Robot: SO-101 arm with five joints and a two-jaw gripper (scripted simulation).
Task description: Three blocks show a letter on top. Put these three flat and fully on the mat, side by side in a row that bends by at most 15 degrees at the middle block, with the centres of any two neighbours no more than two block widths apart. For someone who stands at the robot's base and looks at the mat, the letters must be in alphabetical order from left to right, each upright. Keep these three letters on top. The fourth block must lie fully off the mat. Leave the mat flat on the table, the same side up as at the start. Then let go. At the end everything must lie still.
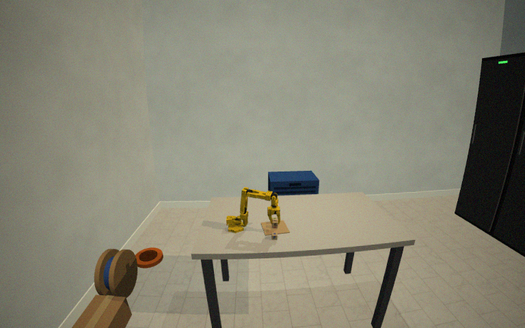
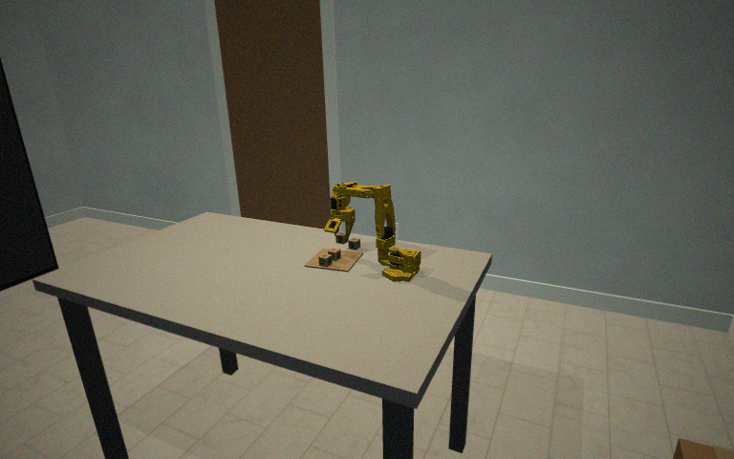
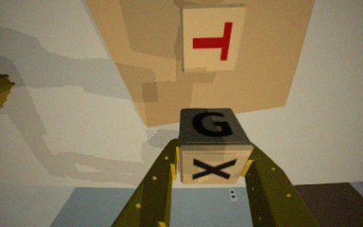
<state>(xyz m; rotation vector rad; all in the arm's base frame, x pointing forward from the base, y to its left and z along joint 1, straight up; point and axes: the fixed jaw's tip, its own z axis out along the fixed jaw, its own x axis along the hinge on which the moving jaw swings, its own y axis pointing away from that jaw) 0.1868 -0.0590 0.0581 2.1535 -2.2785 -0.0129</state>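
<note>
arm: yellow arm (image 2: pixel 378 201) based on the tabletop (image 2: pixel 259 302), elbow up, reaching down over the middle of one mat edge
pincer: pincer (image 3: pixel 214 165) nearly closed, clamped on a block, one yellow finger on each side face
held block: G/X block (image 3: pixel 214 142), dark face with G toward the mat, tan face with black X toward the wrist camera; lifted clear of the tabletop, hanging at the middle of the mat's lower edge in the wrist view
mat: flat tan mat (image 3: pixel 265 66) on the tabletop, just beside the arm's base (image 2: pixel 401 265)
T block: tan block with red T on top (image 3: pixel 214 39), sits flat on the mat, well inside its edges; T reads sideways in the wrist view
mat contents, exterior view: two blocks on the mat, a green-topped block (image 2: pixel 325 259) at the front edge and a brownish block (image 2: pixel 334 252) right behind it, touching or nearly so; can't tell which is the T block
off-mat block: small dark block (image 2: pixel 354 243) on the tabletop just beyond the mat's far edge, apart from the mat; letter too small to read
top view: pincer (image 1: pixel 274 220) over the mat (image 1: pixel 279 229), one small block (image 1: pixel 274 236) on the tabletop just off the mat edge
floor stuff: orange bowl (image 1: pixel 149 257), contents can't tell; wooden spool with blue band (image 1: pixel 115 272) on a cardboard box (image 1: pixel 104 311)
background: blue crate (image 1: pixel 292 182) behind the table, black cabinet (image 1: pixel 493 147) at the right wall
</note>
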